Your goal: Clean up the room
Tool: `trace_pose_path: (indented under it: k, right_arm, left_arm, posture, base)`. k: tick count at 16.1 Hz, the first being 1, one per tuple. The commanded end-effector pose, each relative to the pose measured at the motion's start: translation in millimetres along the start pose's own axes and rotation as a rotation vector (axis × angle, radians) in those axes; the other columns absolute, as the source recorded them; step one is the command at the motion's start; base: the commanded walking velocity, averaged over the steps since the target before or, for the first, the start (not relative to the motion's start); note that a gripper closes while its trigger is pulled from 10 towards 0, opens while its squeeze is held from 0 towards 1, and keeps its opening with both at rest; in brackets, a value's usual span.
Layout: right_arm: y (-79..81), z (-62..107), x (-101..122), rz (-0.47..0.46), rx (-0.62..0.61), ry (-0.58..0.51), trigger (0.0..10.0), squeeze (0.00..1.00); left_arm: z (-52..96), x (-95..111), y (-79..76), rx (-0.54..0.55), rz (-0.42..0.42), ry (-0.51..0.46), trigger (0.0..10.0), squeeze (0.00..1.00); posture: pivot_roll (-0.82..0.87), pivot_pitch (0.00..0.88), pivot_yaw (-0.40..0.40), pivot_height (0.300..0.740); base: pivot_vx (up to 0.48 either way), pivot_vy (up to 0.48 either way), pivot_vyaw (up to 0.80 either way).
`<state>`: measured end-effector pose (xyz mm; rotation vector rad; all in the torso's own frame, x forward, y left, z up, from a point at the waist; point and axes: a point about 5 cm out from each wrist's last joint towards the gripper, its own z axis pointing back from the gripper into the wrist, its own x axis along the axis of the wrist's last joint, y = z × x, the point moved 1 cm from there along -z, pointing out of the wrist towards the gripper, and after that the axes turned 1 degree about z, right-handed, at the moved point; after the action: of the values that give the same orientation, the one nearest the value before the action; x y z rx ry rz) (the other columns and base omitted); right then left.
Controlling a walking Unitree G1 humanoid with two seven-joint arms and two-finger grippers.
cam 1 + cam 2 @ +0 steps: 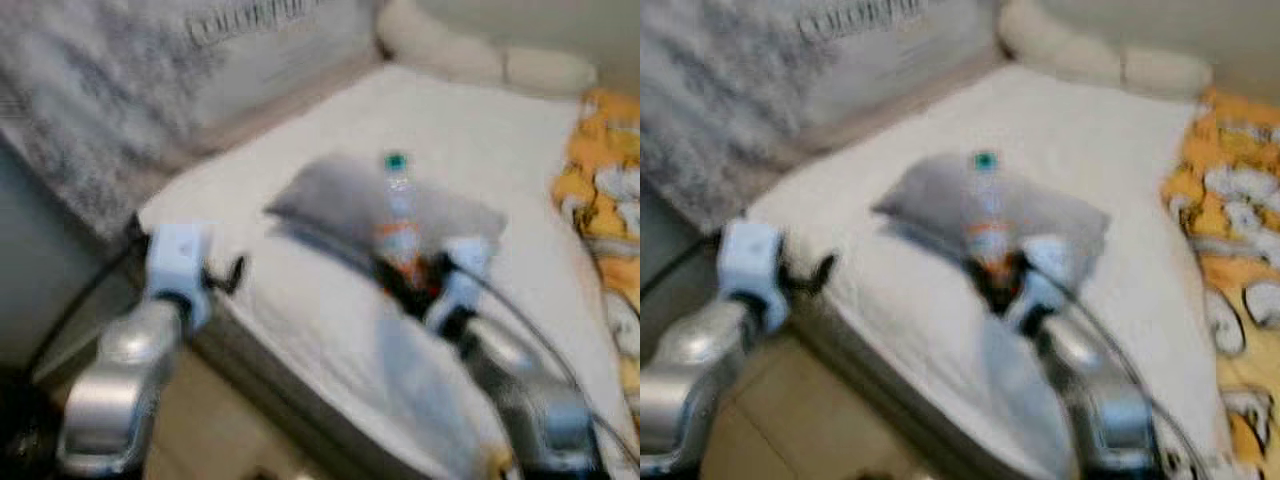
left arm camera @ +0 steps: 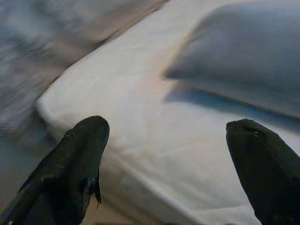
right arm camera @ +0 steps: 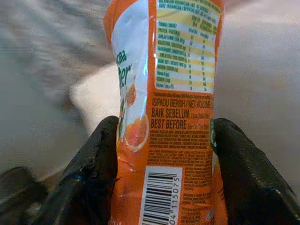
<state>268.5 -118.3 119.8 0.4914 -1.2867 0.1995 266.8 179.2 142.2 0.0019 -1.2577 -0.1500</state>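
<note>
A clear plastic bottle (image 1: 400, 215) with a green cap and an orange label stands upright over the white bed, held at its base by my right gripper (image 1: 410, 285). In the right wrist view the black fingers (image 3: 93, 168) press both sides of the orange label (image 3: 173, 117). My left gripper (image 1: 225, 272) hovers at the bed's near left corner. In the left wrist view its two fingers (image 2: 75, 164) stand wide apart with nothing between them, above the white mattress (image 2: 140, 117). All head views are blurred.
A grey pillow (image 1: 350, 200) lies on the mattress behind the bottle. A grey printed cover (image 1: 110, 90) drapes at the left. A yellow patterned cover (image 1: 605, 190) runs along the right side. Cream cushions (image 1: 480, 55) sit at the far end. Beige floor (image 1: 220, 430) lies beside the bed.
</note>
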Motion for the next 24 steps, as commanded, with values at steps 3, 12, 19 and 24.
trace_pose_path:
  k: [3, 12, 19, 24]
  right_arm:
    - [-10.1, 3.8, 2.8, 0.046, -0.062, 0.002, 10.0, 0.0]
    - [-1.2, 2.2, 7.0, 0.029, -0.024, -0.002, 10.0, 0.0]
    - [0.1, 0.1, 6.2, 0.032, -0.046, 0.005, 10.0, 0.0]
    - [-2.4, -0.6, -4.6, 0.122, -0.053, 0.061, 10.0, 0.0]
  left_arm:
    - [-1.9, 3.8, -6.5, -0.013, -0.057, -0.019, 10.0, 0.0]
    - [-2.1, 9.3, -4.5, -0.001, -0.077, -0.072, 10.0, 0.0]
    - [-1.1, 13.6, 1.1, 0.002, -0.086, -0.106, 10.0, 0.0]
    - [-1.2, 13.2, 4.0, 0.009, -0.078, -0.106, 10.0, 0.0]
  posture:
    - [-0.09, 0.0, 0.02, 0.74]
    - [-0.09, 0.0, 0.014, 0.74]
    - [-0.08, 0.0, 0.017, 0.74]
    - [-0.07, 0.0, 0.021, 0.74]
  base:
    - [0.0, 0.0, 0.8]
    - [0.0, 0.0, 0.8]
    - [0.036, 0.0, 0.46]
    - [0.277, 0.0, 0.16]
